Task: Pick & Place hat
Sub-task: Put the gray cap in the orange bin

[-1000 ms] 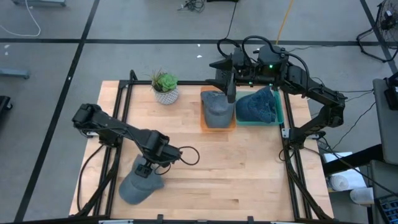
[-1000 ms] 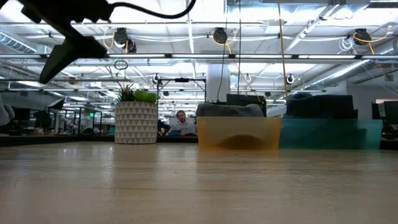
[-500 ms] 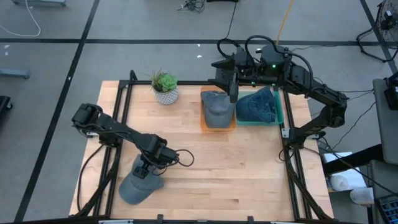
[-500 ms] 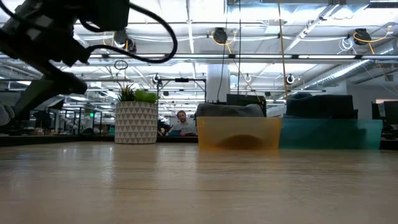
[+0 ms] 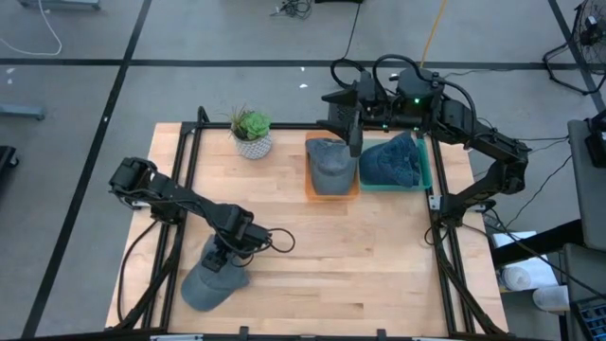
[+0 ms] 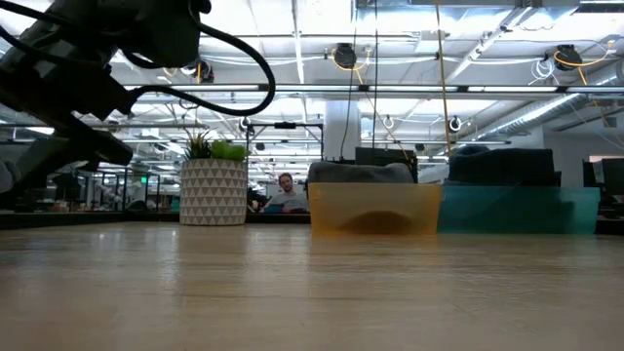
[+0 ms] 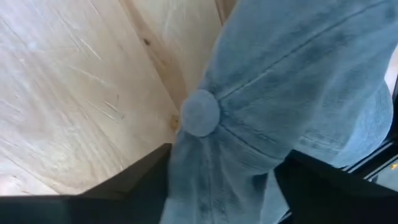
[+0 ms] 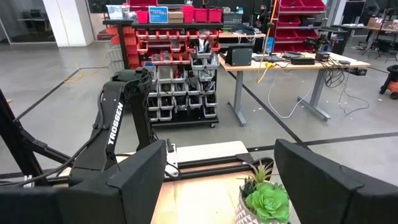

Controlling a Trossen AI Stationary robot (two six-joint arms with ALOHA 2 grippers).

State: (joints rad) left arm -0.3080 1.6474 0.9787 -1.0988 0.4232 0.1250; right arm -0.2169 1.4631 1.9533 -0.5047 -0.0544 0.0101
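The grey hat (image 5: 210,281) lies on the wooden table (image 5: 312,256) near its front-left corner, and the left gripper (image 5: 219,259) is down on its crown — in the left wrist view the two dark fingers (image 7: 134,180) flank the denim just below the top button (image 7: 200,112), pressing into the fabric on both sides. The right gripper (image 5: 352,144) hangs with its jaws spread and empty over the orange bin (image 5: 331,189), which already contains a grey hat — the teal bin (image 5: 426,170) beside it holds a blue one.
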